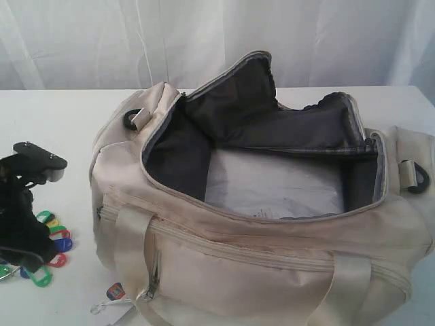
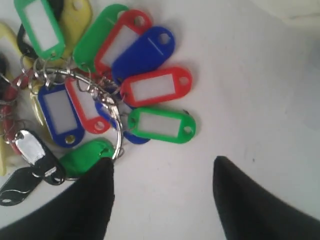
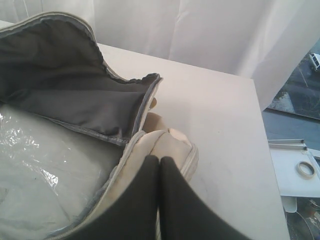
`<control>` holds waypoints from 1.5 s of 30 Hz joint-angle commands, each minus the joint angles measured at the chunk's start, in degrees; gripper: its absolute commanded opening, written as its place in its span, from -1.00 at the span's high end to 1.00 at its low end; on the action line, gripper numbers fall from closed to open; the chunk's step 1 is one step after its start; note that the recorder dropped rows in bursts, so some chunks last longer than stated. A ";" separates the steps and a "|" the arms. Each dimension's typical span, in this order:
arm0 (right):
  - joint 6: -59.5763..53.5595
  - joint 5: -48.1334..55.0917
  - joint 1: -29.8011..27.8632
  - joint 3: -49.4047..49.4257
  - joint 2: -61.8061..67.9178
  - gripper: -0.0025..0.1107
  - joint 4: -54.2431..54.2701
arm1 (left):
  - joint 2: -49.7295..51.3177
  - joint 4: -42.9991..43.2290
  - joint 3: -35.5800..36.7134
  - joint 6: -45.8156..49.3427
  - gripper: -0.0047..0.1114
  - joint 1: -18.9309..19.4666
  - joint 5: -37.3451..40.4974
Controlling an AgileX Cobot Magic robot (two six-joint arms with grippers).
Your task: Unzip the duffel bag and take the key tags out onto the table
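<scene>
The cream duffel bag (image 1: 238, 251) lies unzipped on the white table (image 1: 47, 115), its dark grey lining (image 1: 285, 129) folded back. The bunch of key tags (image 1: 51, 234) lies on the table left of the bag. In the left wrist view the key tags (image 2: 100, 85) fan out from a metal ring (image 2: 117, 125). My left gripper (image 2: 161, 167) stands open just beside them, both fingertips above the table, and holds nothing. My right gripper (image 3: 160, 160) is shut with nothing between its fingers, above the bag's end (image 3: 170, 142). It does not show in the exterior view.
A small red-and-blue paper tag with a string (image 1: 114, 293) lies by the bag's front left corner. Clear plastic-wrapped padding (image 1: 272, 187) fills the bag's floor. A white curtain (image 1: 204, 34) hangs behind. The table's edge (image 3: 260, 105) runs near the right gripper.
</scene>
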 commanded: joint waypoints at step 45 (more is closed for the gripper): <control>0.41 -0.68 -0.10 0.27 -0.25 0.96 -0.61 | 13.55 -16.93 -10.30 15.25 -0.01 -7.26 -6.40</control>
